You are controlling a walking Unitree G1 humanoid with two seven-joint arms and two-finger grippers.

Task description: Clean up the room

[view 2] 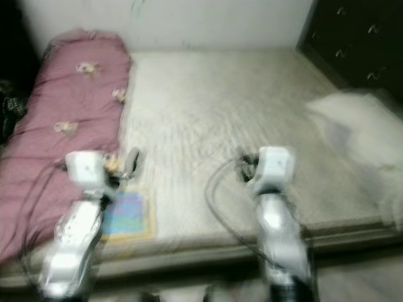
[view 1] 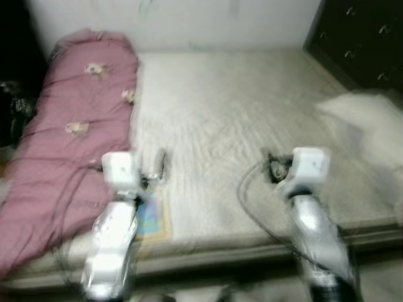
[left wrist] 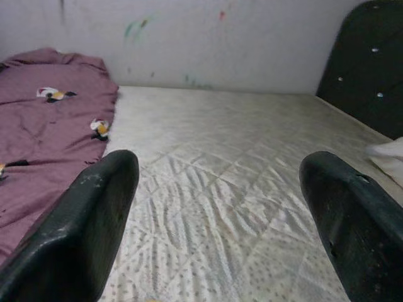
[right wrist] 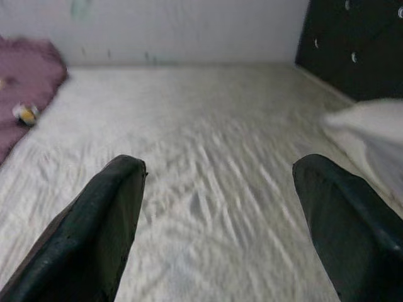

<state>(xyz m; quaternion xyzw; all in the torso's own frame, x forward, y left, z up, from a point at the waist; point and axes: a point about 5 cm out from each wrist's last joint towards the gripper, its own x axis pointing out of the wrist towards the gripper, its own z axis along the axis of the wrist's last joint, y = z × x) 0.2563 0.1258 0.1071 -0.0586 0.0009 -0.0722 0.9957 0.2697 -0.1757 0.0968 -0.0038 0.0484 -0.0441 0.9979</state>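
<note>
Head views blurred. Bed (view 1: 239,126) with pale quilted mattress ahead; maroon quilt (view 1: 69,126) with small flower patches runs along its 9 o'clock side, from the wall down to the near edge. White pillow (view 1: 365,119) at 3 o'clock, by the dark tufted headboard (view 1: 359,38). Small blue-and-yellow flat item (view 2: 129,214) lies on the mattress near the front edge, just beside the left arm — can't tell what it is. Left hand (left wrist: 220,207) over the mattress, fingers spread, holding nothing. Right hand (right wrist: 220,207) likewise — fingers wide apart, empty, above bare mattress toward the pillow side.
</note>
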